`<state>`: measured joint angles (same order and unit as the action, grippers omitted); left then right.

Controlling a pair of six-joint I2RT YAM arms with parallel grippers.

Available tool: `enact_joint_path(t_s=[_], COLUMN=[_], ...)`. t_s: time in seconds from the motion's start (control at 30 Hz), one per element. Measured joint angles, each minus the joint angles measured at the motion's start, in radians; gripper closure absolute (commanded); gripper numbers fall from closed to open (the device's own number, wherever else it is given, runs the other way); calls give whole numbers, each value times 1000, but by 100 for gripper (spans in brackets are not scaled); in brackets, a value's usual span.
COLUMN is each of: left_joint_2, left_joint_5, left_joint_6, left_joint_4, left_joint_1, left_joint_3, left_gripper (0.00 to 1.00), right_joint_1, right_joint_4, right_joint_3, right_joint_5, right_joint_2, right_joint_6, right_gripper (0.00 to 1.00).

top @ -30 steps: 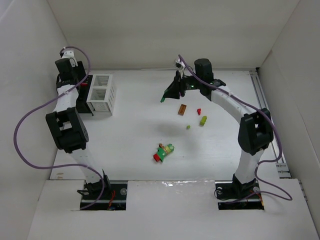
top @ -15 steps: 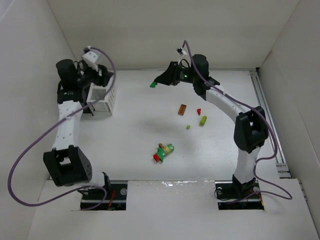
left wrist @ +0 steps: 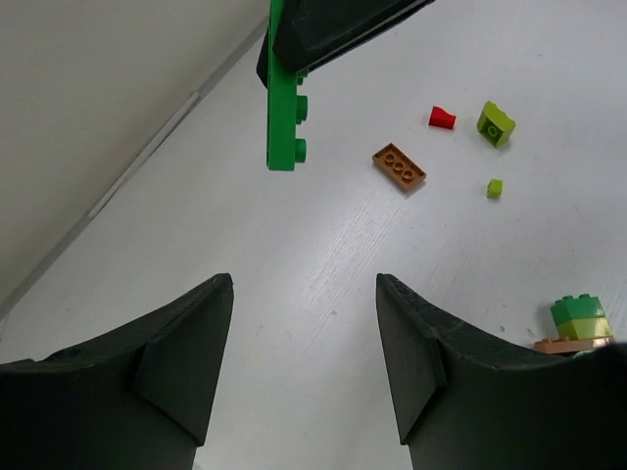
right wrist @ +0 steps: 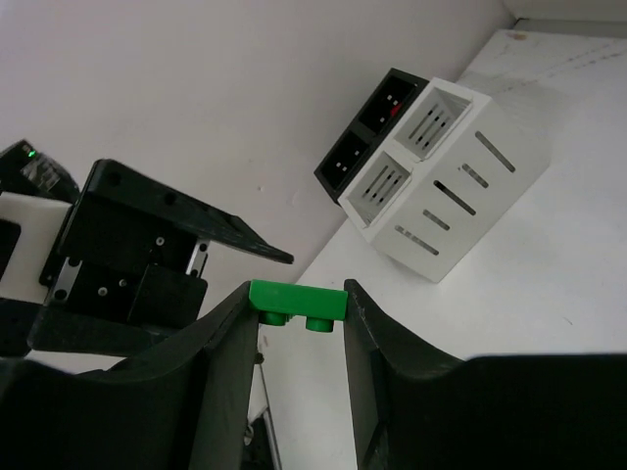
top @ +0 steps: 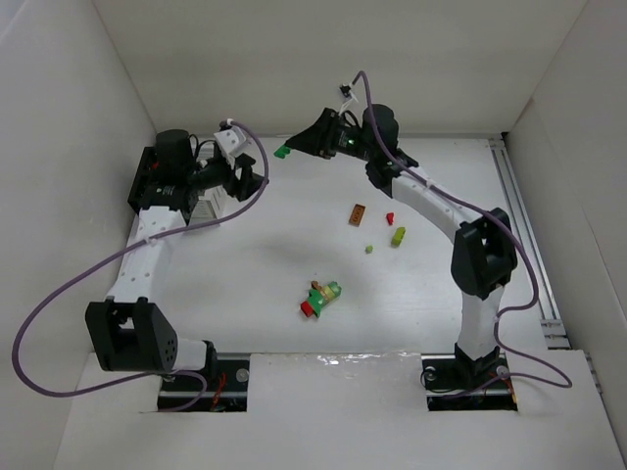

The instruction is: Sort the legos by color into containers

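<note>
My right gripper (top: 294,149) is shut on a green lego plate (top: 283,151), held in the air at the back of the table; the plate also shows in the right wrist view (right wrist: 297,302) and the left wrist view (left wrist: 284,98). My left gripper (top: 261,180) is open and empty, just left of and below the plate, its jaws wide apart (left wrist: 304,362). The joined white bin (right wrist: 451,186) and black bin (right wrist: 377,127) stand at the back left, mostly hidden behind the left arm in the top view (top: 204,204). The black bin holds something red.
Loose on the table are an orange brick (top: 359,213), a red piece (top: 390,217), a yellow-green brick (top: 399,235), a tiny yellow-green piece (top: 368,249) and a red-green-orange cluster (top: 320,297). White walls enclose the table on three sides.
My right gripper has carried the green plate left and toward the back wall. My left arm has swung away from the bins to the right, toward the plate.
</note>
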<state>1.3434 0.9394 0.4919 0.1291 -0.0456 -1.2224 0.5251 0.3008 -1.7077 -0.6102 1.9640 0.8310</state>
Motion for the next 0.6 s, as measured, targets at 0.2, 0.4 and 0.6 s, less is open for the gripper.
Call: enact_joint_path(t_s=[0.2, 0.4, 0.6], left_joint_2=[80, 85, 84], left_joint_5=[49, 60, 54], left_joint_6=[-2, -8, -19], left_joint_4=[26, 17, -2], left_joint_1=[-4, -18, -44], left_joint_3=[-72, -84, -86], left_gripper=[45, 49, 56], right_joint_1=[21, 34, 39], right_joint_4=[19, 23, 23], right_joint_3=[0, -1, -14], right_joint_5=[0, 0, 3], right_joint_2=[0, 3, 35], right_joint_6=[-20, -31, -32], right_gripper=[100, 100, 100])
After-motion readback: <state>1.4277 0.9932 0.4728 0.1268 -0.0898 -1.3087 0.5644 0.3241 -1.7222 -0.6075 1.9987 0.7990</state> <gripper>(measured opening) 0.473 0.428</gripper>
